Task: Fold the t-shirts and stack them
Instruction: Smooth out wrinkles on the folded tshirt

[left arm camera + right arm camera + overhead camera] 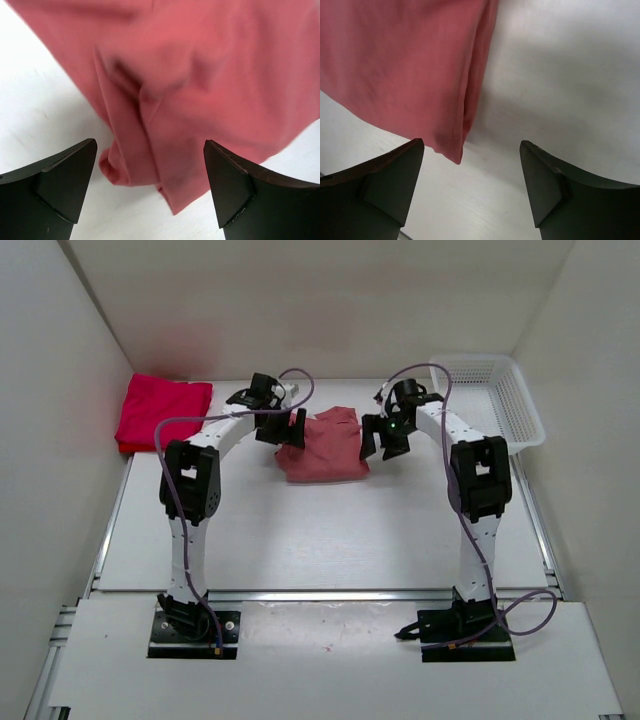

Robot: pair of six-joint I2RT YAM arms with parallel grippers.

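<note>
A dusty salmon pink t-shirt (323, 447) lies folded on the table between the two arms. My left gripper (290, 430) hovers at its left edge, open. In the left wrist view the shirt (200, 75) has a rumpled corner between the spread jaws of the left gripper (150, 145), which grip nothing. My right gripper (380, 440) is at the shirt's right edge, also open. In the right wrist view the right gripper (471, 145) is over bare table, with the shirt's corner (410, 75) hanging just inside the left fingertip. A folded crimson shirt (163, 412) rests at the far left, a redder edge showing beneath it.
A white mesh basket (495, 400) stands at the far right corner. White walls close in the table on the left, back and right. The arm bases are bolted to the near edge.
</note>
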